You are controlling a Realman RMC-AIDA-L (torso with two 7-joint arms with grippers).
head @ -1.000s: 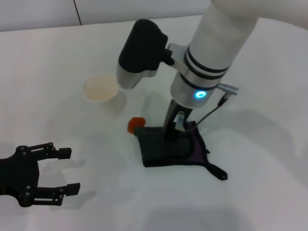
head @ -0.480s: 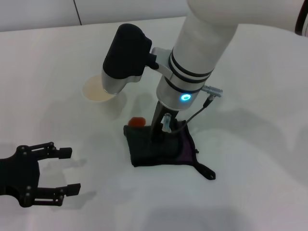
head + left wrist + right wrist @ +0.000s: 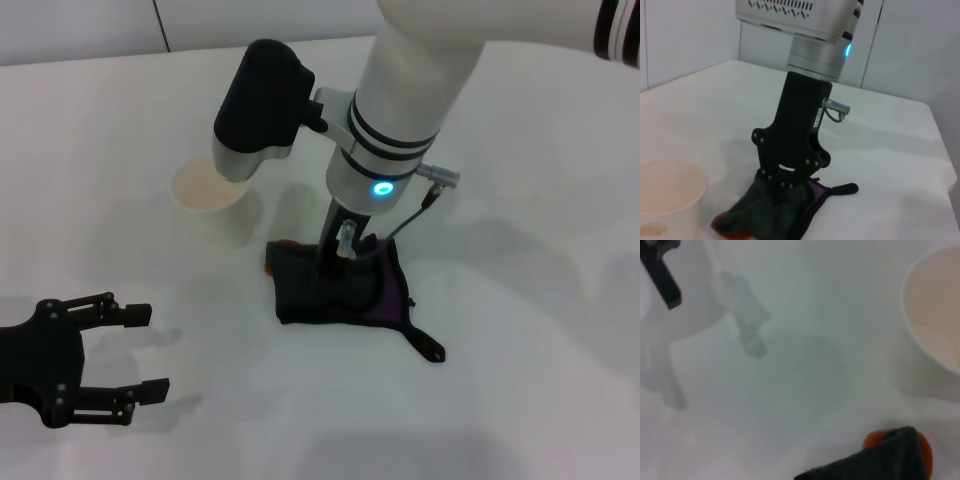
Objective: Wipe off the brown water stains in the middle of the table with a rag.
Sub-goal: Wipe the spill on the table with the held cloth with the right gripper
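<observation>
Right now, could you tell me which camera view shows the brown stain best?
The right wrist view: the brown stain shows close up, orange, half under the rag. The head view shows only a thin sliver of it at the rag's edge beside the right end effector. The left wrist view catches just an orange trace under the rag.

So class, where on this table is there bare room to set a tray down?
The table is bare on the robot's right of the rag, and behind the paper cup. It is crowded around the stain, right end effector and left end effector.
</observation>
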